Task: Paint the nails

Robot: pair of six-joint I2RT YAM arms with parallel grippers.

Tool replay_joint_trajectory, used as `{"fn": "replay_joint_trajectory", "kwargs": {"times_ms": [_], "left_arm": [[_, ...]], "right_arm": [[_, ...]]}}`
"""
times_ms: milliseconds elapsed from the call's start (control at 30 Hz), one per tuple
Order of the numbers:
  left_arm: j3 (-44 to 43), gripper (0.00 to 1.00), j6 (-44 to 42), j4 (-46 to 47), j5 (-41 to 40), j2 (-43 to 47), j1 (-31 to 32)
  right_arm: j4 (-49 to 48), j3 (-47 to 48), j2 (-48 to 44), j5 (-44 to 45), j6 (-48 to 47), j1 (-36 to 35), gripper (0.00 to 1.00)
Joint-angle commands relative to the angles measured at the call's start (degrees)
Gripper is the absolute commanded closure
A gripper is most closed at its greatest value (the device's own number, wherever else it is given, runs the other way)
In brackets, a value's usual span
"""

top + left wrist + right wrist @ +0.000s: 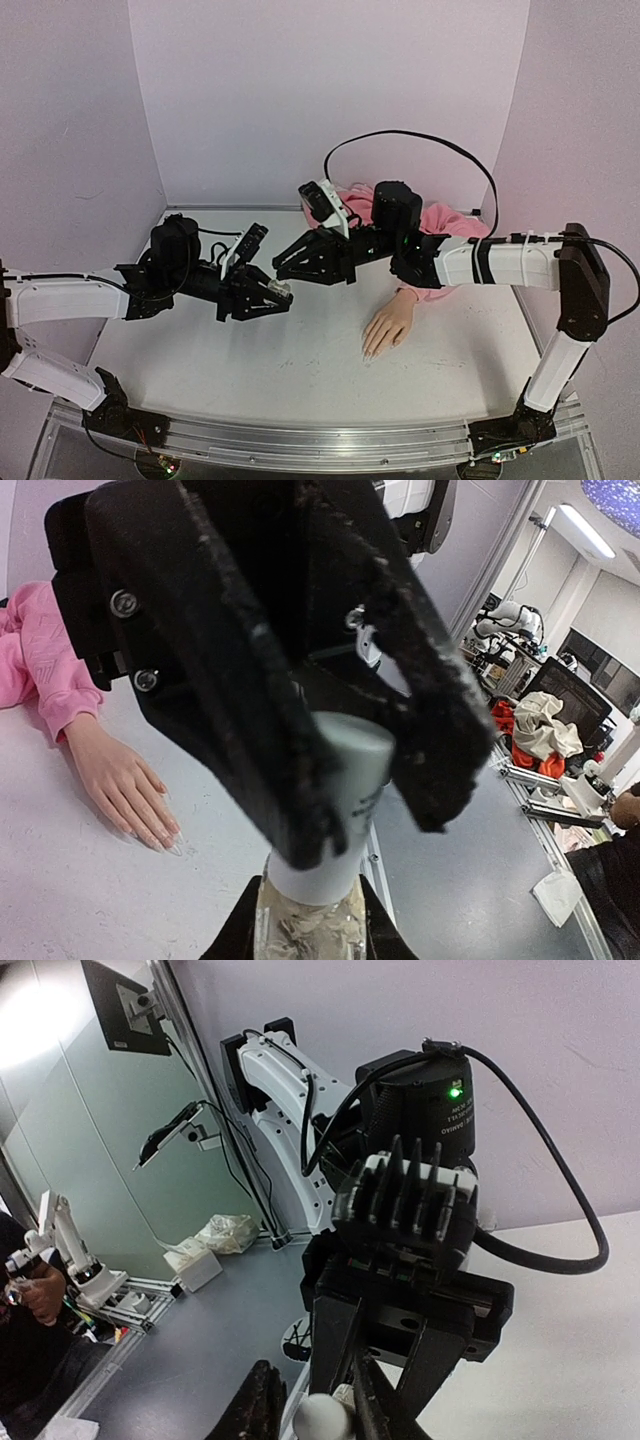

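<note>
**A:** While the left gripper (280, 294) is clamped on the small clear bottle (308, 920), what worries you most?

**B:** The white cap (340, 780). The right gripper (283, 268) has its fingers (230, 710) set narrow on either side of it, but I cannot tell whether the pads are pressing on it yet.

**A:** So a twist might slip?

**B:** I'd judge so. With a light or off-centre grip, the fingers could skate round the smooth cap and nothing would unscrew. Or the cap could bind, and the whole bottle would turn in the left fingers, which hold only its lower part.

**A:** And if it does open?

**B:** Then spilling is the risk. I cannot tell how upright the bottle is. If it leans, polish could run onto the table (250, 370) once the cap is off.

**A:** Where are the nails?

**B:** The nails (165, 835) are on the mannequin hand (388, 325). It lies palm-down on the table to the right of both grippers, with its pink sleeve (435, 222) behind it. They look pale and glossy, and they are well apart from the bottle. A wet brush would have to be carried across that gap, so it could drip on the way. A hard touch could also nudge the hand, which looks to be simply resting there.
</note>
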State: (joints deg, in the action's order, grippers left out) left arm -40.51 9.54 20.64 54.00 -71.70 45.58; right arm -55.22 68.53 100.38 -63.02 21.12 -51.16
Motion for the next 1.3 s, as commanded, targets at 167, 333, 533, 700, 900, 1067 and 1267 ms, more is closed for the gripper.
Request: {"fn": "replay_joint_trajectory", "kwargs": {"times_ms": [167, 333, 533, 700, 900, 1067, 1267], "left_arm": [[-2.68, 1.0, -0.36, 3.44, 0.94, 1.14, 0.04], [-1.67, 1.0, -2.05, 3.52, -7.03, 4.83, 0.03], [-0.67, 1.0, -6.61, 3.53, -34.16, 8.78, 0.12], [-3.18, 1.0, -12.92, 3.66, -50.99, 6.54, 1.1], [-4.27, 1.0, -14.25, 4.92, -56.78, 3.85, 1.86], [-2.32, 1.0, -13.44, 4.84, -55.85, 3.84, 2.91], [2.97, 1.0, -8.11, 2.45, -58.29, 5.44, 2.66]], "right_arm": [[-5.1, 1.33, 0.61, -0.96, 1.63, -1.38, 0.97], [-5.59, -0.43, 0.78, 0.89, 2.07, -1.96, 1.0], [-3.18, -3.6, 1.66, 17.92, 4.86, -3.35, 1.0], [16.63, 4.6, 4.17, 51.82, 6.32, -10.76, 1.0], [21.08, 4.7, 3.99, 71.56, 17.2, -15.65, 1.0], [20.57, 5.99, 3.15, 70.16, 14.02, -15.15, 1.0], [20.24, 3.93, -2.97, 57.5, 3.33, -9.33, 0.39]]}}
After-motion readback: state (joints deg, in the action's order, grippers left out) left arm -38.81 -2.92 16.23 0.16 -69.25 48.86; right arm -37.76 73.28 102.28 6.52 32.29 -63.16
